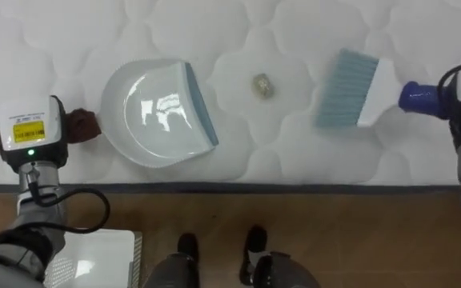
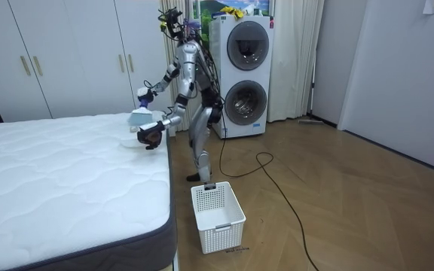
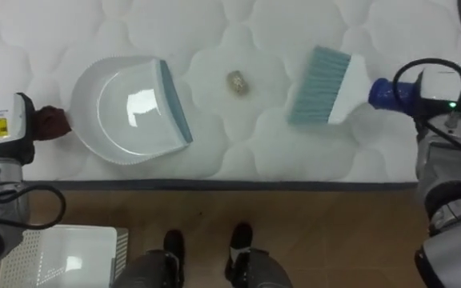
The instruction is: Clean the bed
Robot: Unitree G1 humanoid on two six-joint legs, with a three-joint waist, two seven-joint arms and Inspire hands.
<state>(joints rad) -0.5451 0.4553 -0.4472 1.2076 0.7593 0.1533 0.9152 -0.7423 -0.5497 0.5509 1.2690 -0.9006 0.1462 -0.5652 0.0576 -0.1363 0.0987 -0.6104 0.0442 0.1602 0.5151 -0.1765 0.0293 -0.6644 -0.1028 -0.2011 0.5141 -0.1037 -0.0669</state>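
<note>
1. Here, a small crumpled scrap (image 1: 262, 86) lies on the white mattress (image 1: 54, 48), just right of the dustpan (image 1: 154, 112).
2. The dustpan's blue lip faces right, toward the scrap. The left hand (image 1: 48, 132) is shut at the dustpan's rear.
3. Farther right of the dustpan, the brush (image 1: 350, 88) runs crosswise. Its bristles point left and its blue handle reaches the right hand (image 2: 143, 94), which grips it.

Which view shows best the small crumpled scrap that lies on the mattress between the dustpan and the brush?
The right eye view: the scrap lies near the picture's middle, unhidden, between dustpan and brush. The left eye view shows it nearly as well. In the room view it is too small to tell.
</note>
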